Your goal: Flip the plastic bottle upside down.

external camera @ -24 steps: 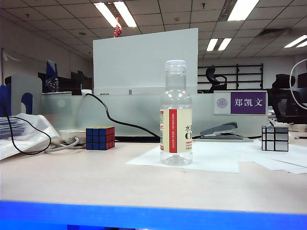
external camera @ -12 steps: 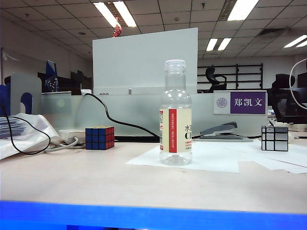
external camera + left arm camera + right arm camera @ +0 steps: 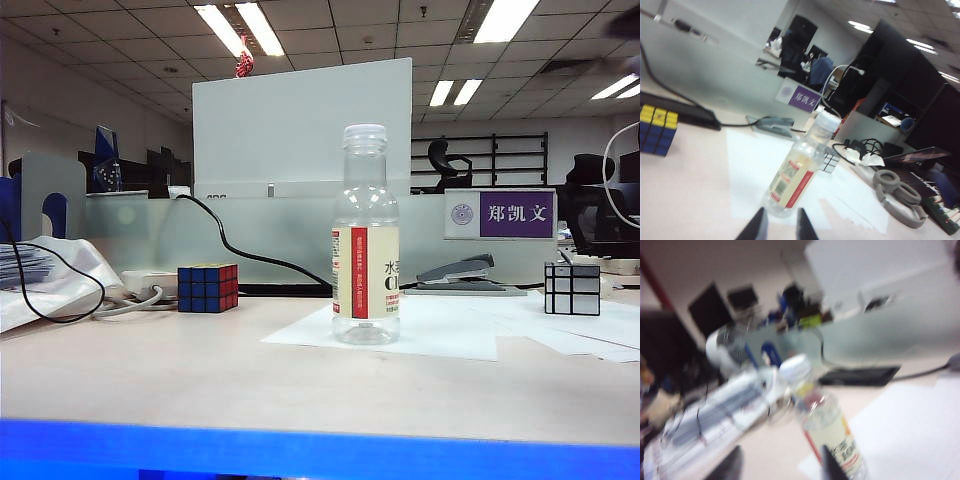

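- The plastic bottle (image 3: 366, 236) is being seen upright, cap up, on a white sheet of paper (image 3: 440, 330) near the middle of the table (image 3: 200, 375) in the exterior view; only a blurred bit of an arm is being shown there, at the top right edge.
- A colored Rubik's cube (image 3: 208, 288) is lying well to the left of the bottle, and a silver mirror cube (image 3: 573, 289) well to its right.
- A grey stapler (image 3: 460, 272) is sitting behind the bottle, to its right, below a purple name sign (image 3: 516, 214).
- The left gripper (image 3: 779, 226) is being held high over the table, well away from the bottle – its two dark fingertips (image 3: 758, 227) are parted by a narrow gap, with nothing between them.
- The right gripper (image 3: 781, 464) is being shown in a blurred wrist view; its fingers (image 3: 832, 461) are apart – partly open and empty – with one finger overlapping the bottle's lower label.
- In neither wrist view is the bottle being gripped.
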Tool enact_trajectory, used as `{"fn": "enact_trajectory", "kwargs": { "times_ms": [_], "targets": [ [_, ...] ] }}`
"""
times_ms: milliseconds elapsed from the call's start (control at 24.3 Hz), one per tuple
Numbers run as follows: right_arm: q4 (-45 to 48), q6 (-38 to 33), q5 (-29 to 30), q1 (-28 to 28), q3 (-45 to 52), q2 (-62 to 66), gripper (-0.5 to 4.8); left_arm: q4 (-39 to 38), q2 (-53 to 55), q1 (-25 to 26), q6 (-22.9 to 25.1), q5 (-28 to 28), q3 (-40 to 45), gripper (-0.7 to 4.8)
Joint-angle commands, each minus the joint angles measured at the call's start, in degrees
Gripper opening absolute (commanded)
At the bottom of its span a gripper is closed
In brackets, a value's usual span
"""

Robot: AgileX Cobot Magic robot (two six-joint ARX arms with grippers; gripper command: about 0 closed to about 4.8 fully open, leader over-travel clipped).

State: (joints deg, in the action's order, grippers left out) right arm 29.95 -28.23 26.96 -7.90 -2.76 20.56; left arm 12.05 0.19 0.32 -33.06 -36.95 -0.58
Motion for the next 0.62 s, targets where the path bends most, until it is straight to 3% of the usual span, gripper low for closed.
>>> {"fn": "enact_trajectory", "kwargs": {
  "times_ms": [41,247,412,618],
  "targets": [
    [2.1,12.1,-3.0,-7.4,-7.1,10.7,3.34,2.1,0.0,-1.0,1.5,0.1,-1.0,0.88],
    [2.0,24.5,-12.6,-18.4,-19.8,29.2,4.79,1.6,0.0,-1.3,2.8,1.3,-1.4,0.94],
    [2.0,27.3,-15.7,-20.0,-27.1,39.2,4.79,1.6,0.0,-1.1,2.6,1.1,-1.4,1.60],
    [2.1,32.3,-15.7,-20.1,-34.1,49.3,4.79,0.9,0.0,-1.1,2.6,1.2,-1.5,1.61]
  ]
}}
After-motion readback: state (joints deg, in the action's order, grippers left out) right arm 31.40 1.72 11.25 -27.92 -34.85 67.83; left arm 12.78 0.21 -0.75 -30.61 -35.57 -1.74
